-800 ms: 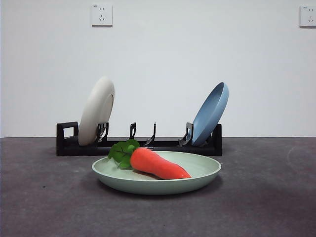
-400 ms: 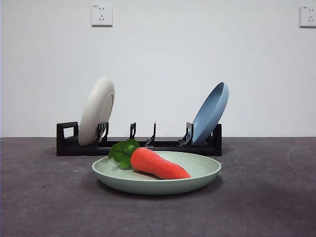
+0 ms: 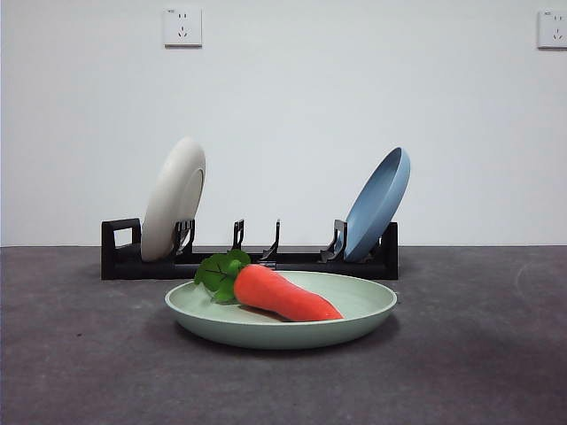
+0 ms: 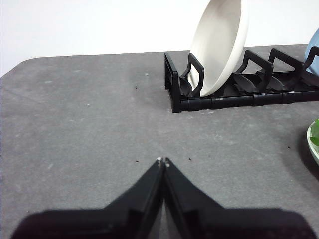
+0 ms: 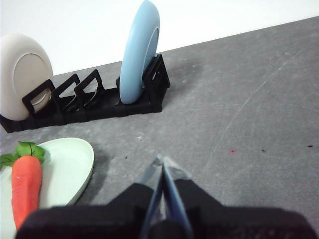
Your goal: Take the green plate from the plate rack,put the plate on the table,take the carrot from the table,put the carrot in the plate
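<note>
carrot (image 3: 283, 295), an orange-red tapered toy with a tuft of green leaves at its thick end, lies on its side inside the pale sage-green round shallow plate with the raised rim (image 3: 354, 324). that green plate sits flat on the dark grey mottled table (image 3: 478, 354), just in front of the long low black plate rack with upright prongs (image 3: 266, 259). the rack's middle slots stand bare; a cream-white plate (image 3: 173, 199) leans at the end with the square loop and a blue plate (image 3: 379, 204) leans at the other end.

judging by how things lie, both placements look done and nothing is left to grasp.

left gripper (image 4: 163, 162) hangs over bare table, well apart from the rack, its two black jaws pressed tip to tip with nothing between them. right gripper (image 5: 162, 164) is near the green plate's rim, off to its side, jaws likewise closed together and empty.

if either thing had to be taken up again: the plate looks like light, stiff matte plastic, probably a little slick, and the raised rim is the only sensible place to pinch. the carrot looks light, and its smooth skin may slip; i would guess the thick part just below the leaves gives the surest hold, since the tapered end would tend to squeeze out of the jaws.
</note>
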